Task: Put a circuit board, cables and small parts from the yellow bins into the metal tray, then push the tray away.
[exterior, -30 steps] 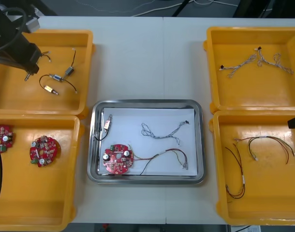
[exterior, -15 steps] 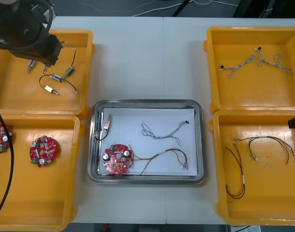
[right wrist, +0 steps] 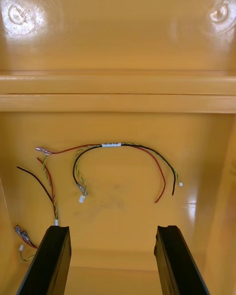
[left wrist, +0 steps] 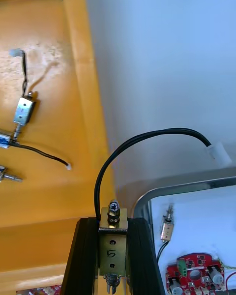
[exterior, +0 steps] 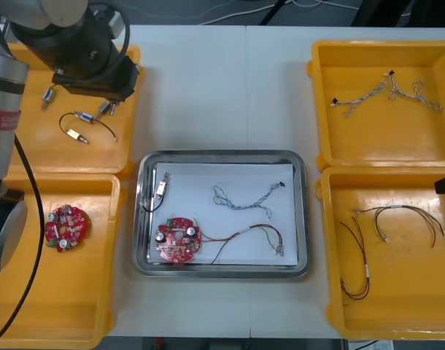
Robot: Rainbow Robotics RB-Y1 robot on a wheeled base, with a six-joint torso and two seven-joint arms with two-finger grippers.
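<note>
Left gripper [left wrist: 113, 226] grips a small metal part [left wrist: 112, 250] above the far-left yellow bin [exterior: 33, 154]; right gripper [right wrist: 112, 233], fingers wide apart, hangs over the near-right yellow bin [exterior: 397, 321].

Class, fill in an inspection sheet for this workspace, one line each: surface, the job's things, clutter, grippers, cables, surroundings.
Surface: light table, bare outside the four yellow bins and metal tray.
Job's things: the tray holds a circuit board, a small metal part and two cables; a spare board lies in the near left bin.
Clutter: nothing seen.
Grippers: left gripper shut on a wired metal part, above the far left bin's inner rim; right gripper open over the near right bin.
Cables: twisted blue and white cable and red and yellow cable in the tray; more in both right bins.
Surroundings: dark floor beyond the far edge, loose cords on it.
</note>
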